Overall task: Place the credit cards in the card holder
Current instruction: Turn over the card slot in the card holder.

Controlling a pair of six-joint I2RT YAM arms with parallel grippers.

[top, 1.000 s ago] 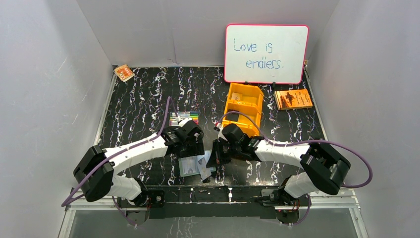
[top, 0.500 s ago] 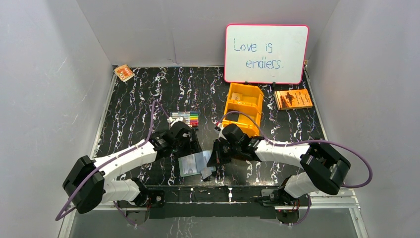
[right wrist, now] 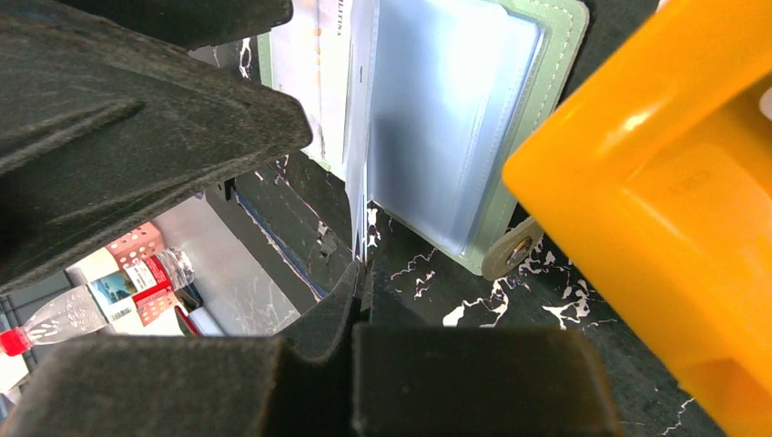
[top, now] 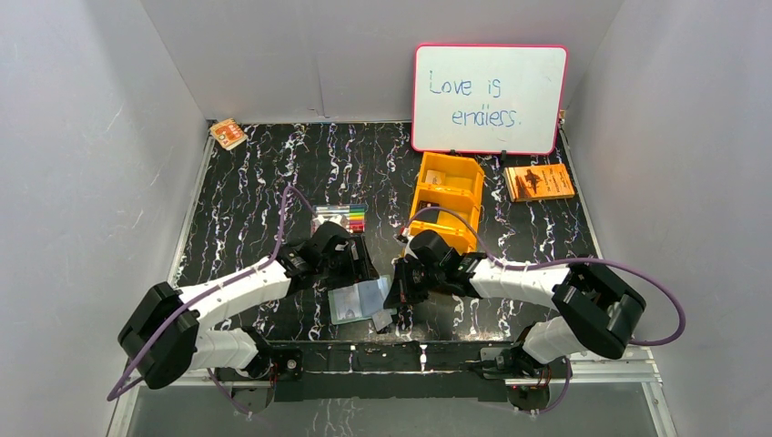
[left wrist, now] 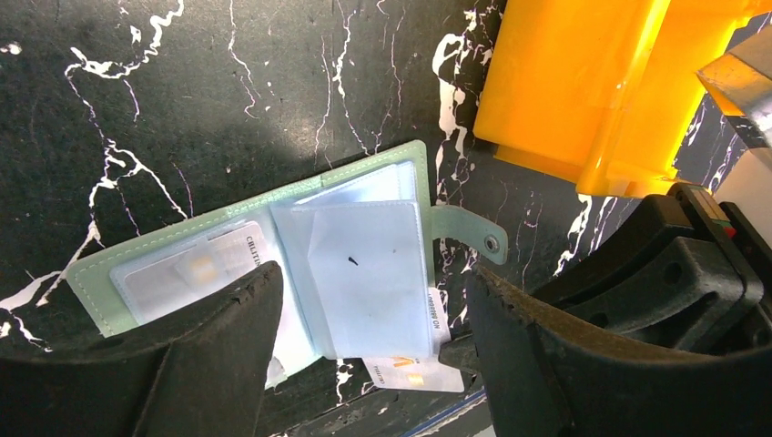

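- The right gripper (right wrist: 360, 278) looks pinched shut on a whitish credit card (left wrist: 407, 373) at the open card holder (left wrist: 350, 264); I'd feed it in level with a pocket mouth.
- The left gripper (left wrist: 373, 300) hangs wide open over the card holder, by the table's (top: 255, 173) near edge.

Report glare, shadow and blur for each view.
Top external: evenly lit, sharp, whiteboard writing legible. Left wrist: card holder crisp, soft glare on the table above it, jaws dark. Right wrist: orange bin soft and bright, dark jaws crowd the frame.
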